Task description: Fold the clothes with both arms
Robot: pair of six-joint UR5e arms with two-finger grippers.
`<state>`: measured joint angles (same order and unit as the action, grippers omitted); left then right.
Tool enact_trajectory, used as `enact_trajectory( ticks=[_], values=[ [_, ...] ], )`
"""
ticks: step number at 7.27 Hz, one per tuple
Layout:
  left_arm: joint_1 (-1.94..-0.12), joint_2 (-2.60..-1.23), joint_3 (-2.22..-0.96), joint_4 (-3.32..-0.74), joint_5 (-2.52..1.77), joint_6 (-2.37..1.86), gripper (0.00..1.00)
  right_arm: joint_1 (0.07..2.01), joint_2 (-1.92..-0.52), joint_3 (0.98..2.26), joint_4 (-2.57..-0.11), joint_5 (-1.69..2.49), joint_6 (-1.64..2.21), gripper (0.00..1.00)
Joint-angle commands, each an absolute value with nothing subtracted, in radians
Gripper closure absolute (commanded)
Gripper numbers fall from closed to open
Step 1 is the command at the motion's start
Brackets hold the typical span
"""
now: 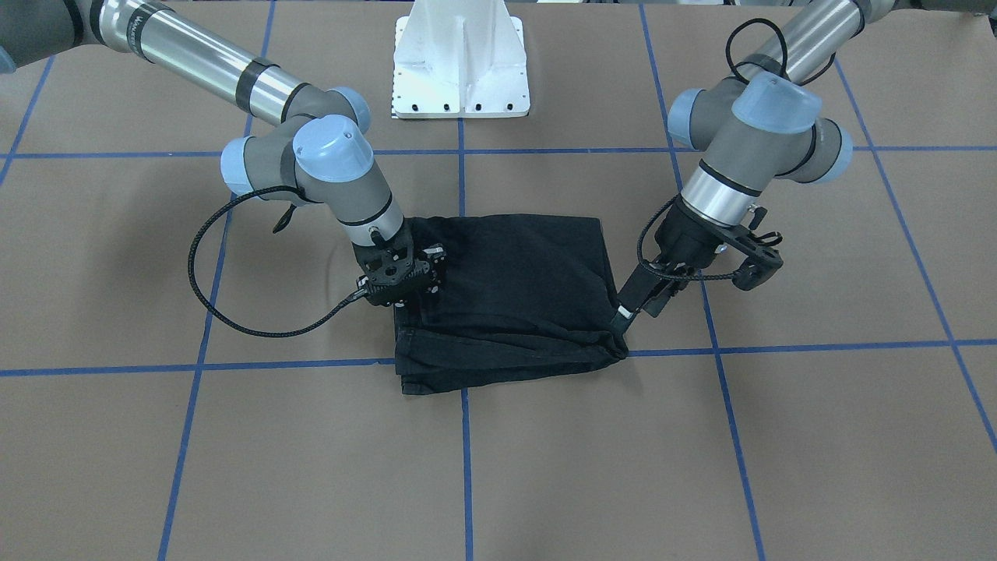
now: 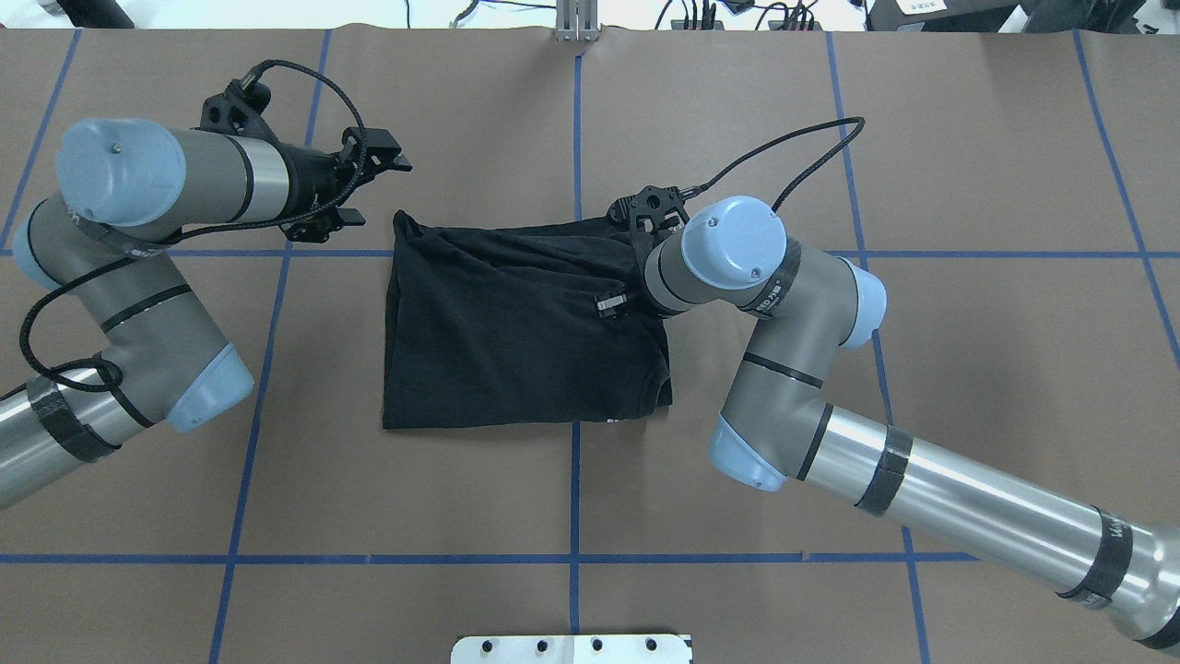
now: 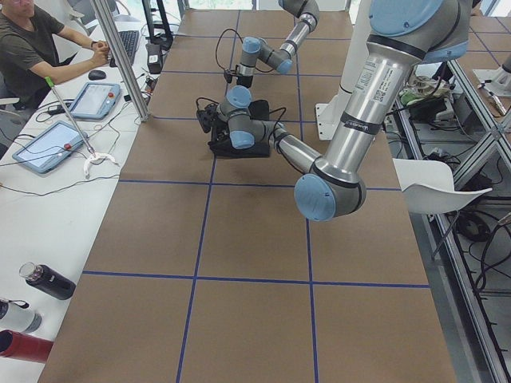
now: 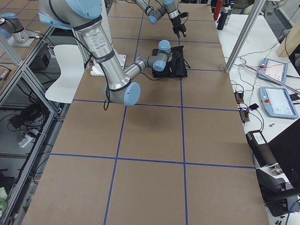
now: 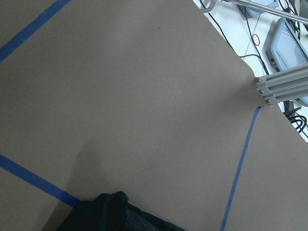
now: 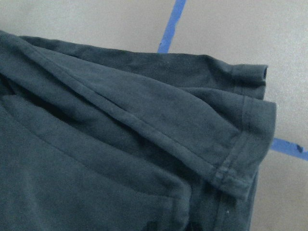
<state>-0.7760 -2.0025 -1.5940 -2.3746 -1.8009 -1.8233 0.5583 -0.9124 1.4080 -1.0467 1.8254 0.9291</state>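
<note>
Right arm [image 2: 765, 277] overhangs T-shirt [image 2: 498, 341]; pedestal [image 1: 459, 62] nearby; table [image 2: 415, 498] surrounds.

Left gripper [image 1: 625, 315] angled and raised; right gripper [image 1: 402, 291] pointing down; jaw states unclear.

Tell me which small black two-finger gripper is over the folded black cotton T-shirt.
The right gripper, over an edge of the black T-shirt; the left gripper only reaches its corner.

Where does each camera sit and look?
Front-facing: across the table, facing the robot; left arm, right arm, white base.
Overhead: behind the robot, looking down; both arms.
Exterior left: table's end; left arm nearest.
Exterior right: opposite end; right arm nearest.
Left wrist: table, T-shirt corner; no arm.
Right wrist: T-shirt close-up; no arm.
Shared: all show the T-shirt.
</note>
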Motion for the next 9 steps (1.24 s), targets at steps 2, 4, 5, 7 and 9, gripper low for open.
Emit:
enact_trajectory(
  ticks=[2,4,5,7,9],
  values=[
    [-0.776,-2.003,-1.595,-2.373,-1.799,-1.824,0.01,0.592,-0.908,1.407,-1.048,1.825,0.931,1.00],
    [-0.776,-2.002,-1.595,-2.373,-1.798,-1.824,0.01,0.624,-0.904,1.402,-1.049,1.825,0.930,1.00],
    [-0.776,-2.002,-1.594,-2.373,-1.796,-1.824,0.01,0.629,-0.904,1.396,-1.051,1.824,0.927,1.00],
    [-0.776,-2.003,-1.594,-2.373,-1.798,-1.824,0.01,0.629,-0.902,1.387,-1.051,1.824,0.930,1.00],
    [-0.776,-2.002,-1.598,-2.373,-1.798,-1.822,0.01,0.635,-0.896,1.382,-1.051,1.824,0.943,0.00]
  ],
)
